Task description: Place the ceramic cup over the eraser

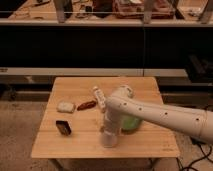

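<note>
Single cam, raised, looks down at table (70, 146) from front, mid-range; claw (109, 138) low centre, near table's front edge.

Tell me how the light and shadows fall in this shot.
Camera view: warm, dim light on the table; the shelving behind lies dark; no strong glare; the claw hangs low over the table's front, right of the eraser.

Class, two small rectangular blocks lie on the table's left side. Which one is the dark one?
The eraser, nearer the front edge; the pad behind it is pale. The end effector is low over the table to its right.
</note>
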{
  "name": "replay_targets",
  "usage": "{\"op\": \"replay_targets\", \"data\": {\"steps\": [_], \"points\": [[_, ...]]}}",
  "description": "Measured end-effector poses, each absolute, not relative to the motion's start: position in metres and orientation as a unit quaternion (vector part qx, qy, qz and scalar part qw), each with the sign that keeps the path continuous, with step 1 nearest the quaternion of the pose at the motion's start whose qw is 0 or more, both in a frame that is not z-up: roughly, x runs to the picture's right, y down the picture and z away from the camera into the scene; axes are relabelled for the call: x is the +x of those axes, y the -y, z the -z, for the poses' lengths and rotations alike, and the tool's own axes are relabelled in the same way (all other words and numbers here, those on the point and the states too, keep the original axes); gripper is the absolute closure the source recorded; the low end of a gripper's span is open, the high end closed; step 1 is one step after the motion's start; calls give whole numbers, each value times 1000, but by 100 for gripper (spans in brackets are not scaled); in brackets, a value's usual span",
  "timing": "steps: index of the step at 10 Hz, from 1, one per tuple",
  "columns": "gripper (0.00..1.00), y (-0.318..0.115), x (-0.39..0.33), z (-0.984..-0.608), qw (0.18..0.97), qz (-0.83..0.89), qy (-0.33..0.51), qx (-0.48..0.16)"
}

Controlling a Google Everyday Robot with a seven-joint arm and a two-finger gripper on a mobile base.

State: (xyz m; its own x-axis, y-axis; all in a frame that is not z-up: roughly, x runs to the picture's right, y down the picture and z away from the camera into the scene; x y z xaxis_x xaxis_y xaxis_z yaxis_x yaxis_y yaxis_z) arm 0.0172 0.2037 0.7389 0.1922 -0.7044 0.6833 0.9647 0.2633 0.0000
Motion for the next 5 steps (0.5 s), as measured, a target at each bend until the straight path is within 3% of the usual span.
{"op": "replay_targets", "data": {"steps": [5], "points": [[100, -119, 0, -661, 740, 598, 267, -156]]}}
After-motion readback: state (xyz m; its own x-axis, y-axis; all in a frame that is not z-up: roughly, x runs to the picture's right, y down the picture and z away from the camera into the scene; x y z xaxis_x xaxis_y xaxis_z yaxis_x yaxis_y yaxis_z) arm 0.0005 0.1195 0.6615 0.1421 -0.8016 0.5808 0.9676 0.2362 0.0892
